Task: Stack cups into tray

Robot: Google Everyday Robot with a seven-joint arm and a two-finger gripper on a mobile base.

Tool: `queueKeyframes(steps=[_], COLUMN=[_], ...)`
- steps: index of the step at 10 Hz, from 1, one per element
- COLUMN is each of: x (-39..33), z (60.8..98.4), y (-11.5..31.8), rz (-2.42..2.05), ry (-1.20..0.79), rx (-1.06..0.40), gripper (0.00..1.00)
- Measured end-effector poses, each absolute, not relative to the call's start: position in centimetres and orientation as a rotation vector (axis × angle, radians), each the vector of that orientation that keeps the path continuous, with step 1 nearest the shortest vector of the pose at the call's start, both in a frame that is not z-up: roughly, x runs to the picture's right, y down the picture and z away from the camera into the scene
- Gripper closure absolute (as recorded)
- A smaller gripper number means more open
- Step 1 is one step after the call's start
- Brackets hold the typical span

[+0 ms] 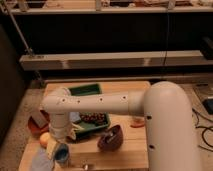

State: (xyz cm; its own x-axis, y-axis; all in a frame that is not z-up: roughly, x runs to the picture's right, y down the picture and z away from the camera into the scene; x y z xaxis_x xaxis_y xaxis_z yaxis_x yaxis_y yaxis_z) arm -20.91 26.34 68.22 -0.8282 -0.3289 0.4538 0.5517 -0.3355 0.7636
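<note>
A light-blue cup (61, 155) stands upright on the wooden table (130, 150) near its front left corner. My gripper (60, 145) hangs from the white arm (95, 102) right above this cup, at its rim. The dark green tray (86, 90) lies behind it at the table's middle, largely covered by the arm, with a dark bunched item (93, 118) inside. A thin shiny piece (85, 165) lies at the front edge to the right of the cup; I cannot tell whether it is the metal cup's handle.
A dark maroon bowl (110, 138) sits just right of the tray's front corner. An orange-brown bowl (36, 126) is at the left edge, with a yellow-orange item (45, 139) beside the gripper. A small orange thing (137, 121) lies by the robot's body. Shelving stands behind.
</note>
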Motion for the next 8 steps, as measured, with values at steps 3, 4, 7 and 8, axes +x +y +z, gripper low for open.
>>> queueKeyframes(steps=[3,4,7,8], x=[-18.9,-18.7,-18.7,-18.8], z=[69.0,69.1,69.1,69.1], y=[25.2,25.1,25.1,25.2], rz=[-2.142,-2.143,-2.141,-2.143], ry=[-1.358,-1.359,-1.358,-1.36], rx=[-0.295,-0.298,-0.296,-0.296], gripper=[0.2,0.2,0.2,0.2])
